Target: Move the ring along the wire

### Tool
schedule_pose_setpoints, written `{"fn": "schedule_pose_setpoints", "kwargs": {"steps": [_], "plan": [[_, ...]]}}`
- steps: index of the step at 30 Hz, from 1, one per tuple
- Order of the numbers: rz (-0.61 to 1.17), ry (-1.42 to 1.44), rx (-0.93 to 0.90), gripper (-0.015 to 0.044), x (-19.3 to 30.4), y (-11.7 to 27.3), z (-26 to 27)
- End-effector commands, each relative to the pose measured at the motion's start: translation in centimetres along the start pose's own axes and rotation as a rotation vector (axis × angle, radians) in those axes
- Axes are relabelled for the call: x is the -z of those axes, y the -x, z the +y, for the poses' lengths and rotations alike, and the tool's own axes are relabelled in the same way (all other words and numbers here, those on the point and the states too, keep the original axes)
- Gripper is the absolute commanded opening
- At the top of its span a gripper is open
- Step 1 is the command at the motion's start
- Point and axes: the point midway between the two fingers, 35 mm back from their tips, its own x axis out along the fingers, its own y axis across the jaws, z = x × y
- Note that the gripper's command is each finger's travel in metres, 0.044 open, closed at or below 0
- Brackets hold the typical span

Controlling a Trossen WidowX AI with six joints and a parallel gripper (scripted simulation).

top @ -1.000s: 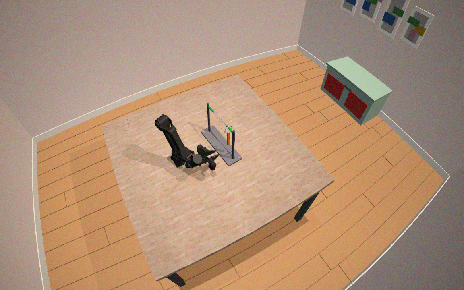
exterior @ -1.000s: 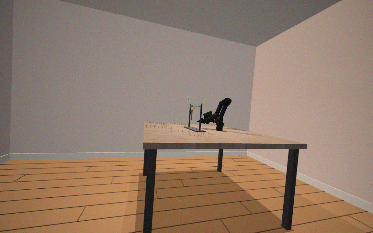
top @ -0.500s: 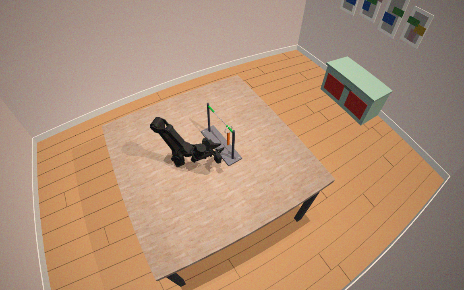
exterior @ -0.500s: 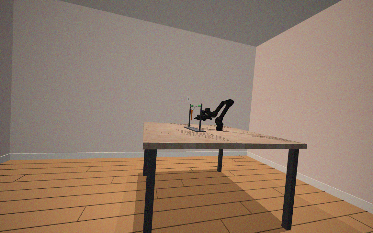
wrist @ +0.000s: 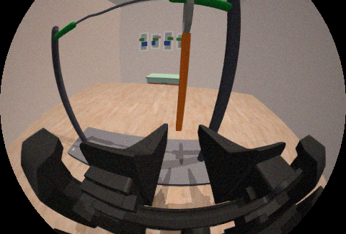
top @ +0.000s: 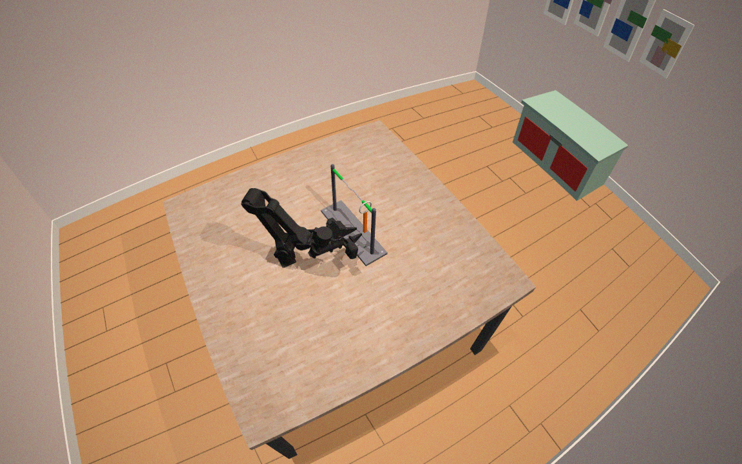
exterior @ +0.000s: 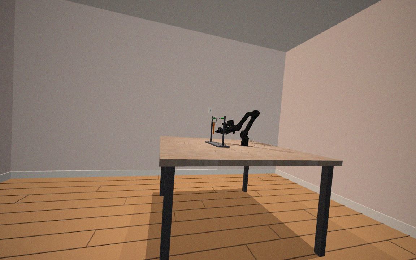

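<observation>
The ring [top: 359, 209] [wrist: 188, 14] hangs on the green part [top: 368, 207] [wrist: 210, 2] beside the right-hand post [top: 373, 236] [wrist: 231, 47] of the wrist view, with the wire through it. Its orange handle [top: 365, 222] [exterior: 213, 128] [wrist: 184, 72] points down. The other green part [top: 337, 174] [wrist: 65, 31] joins the far post [top: 333, 190] [wrist: 59, 72]. The thin grey wire [wrist: 126, 2] runs between. My gripper [top: 358, 232] [exterior: 216, 131] [wrist: 183, 127] is partly open with nothing between the fingers. In the wrist view the handle's lower end appears just above the fingertip gap; contact is not visible.
The posts stand on a grey base plate [exterior: 217, 145] [wrist: 184, 180], which lies on the wooden table [top: 373, 323] [exterior: 251, 153]. The right-hand post is close beside my right finger in the wrist view. A green cabinet [top: 575, 124] stands away on the floor.
</observation>
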Motion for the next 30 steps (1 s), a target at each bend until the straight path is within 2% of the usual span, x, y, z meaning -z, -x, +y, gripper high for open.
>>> {"fn": "schedule_pose_setpoints", "kwargs": {"steps": [1, 30], "plan": [[0.003, -0.005, 0.001, 0.0160, 0.0, -0.6, -0.2], [-0.003, -0.006, 0.001, 0.0160, 0.0, -5.1, -0.1]]}}
